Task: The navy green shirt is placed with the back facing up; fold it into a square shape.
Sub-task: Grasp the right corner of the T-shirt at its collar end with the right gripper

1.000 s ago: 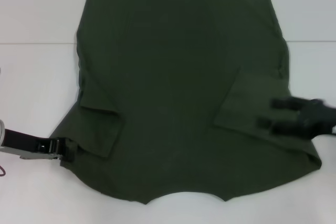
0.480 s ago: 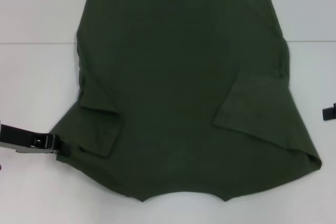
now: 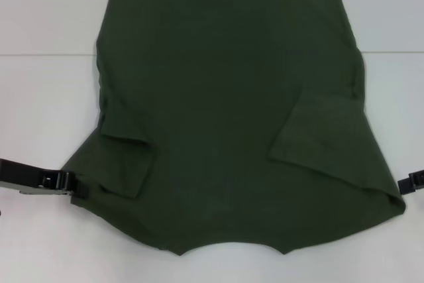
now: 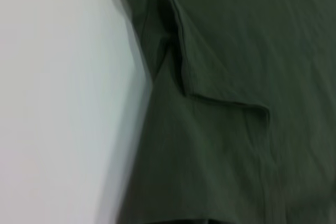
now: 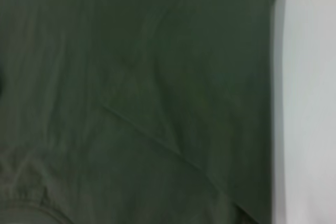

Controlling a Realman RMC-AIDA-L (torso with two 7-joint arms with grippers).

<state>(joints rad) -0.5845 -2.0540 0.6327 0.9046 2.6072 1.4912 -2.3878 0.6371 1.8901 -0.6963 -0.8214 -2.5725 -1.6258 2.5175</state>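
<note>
The navy green shirt (image 3: 225,97) lies spread flat on the white table (image 3: 46,104), plain side up, collar toward me. Both short sleeves are folded in over the body: the left sleeve (image 3: 126,167) and the right sleeve (image 3: 324,137). My left gripper (image 3: 78,187) rests low at the shirt's left edge, beside the folded sleeve. Only the tip of my right gripper (image 3: 405,183) shows, at the picture's right border, just off the shirt's near right corner. The left wrist view shows the folded sleeve (image 4: 220,77) up close. Dark cloth (image 5: 131,87) and a strip of table fill the right wrist view.
Bare white table surface (image 3: 40,243) surrounds the shirt on the left, right and near sides. A faint seam line (image 3: 46,54) crosses the table behind the arms. The shirt's hem reaches the far edge of the view.
My right gripper has left the folded right sleeve, pulled out to the right, and now sits lower beside the shirt's near right corner. The left gripper has slid slightly outward to the left.
</note>
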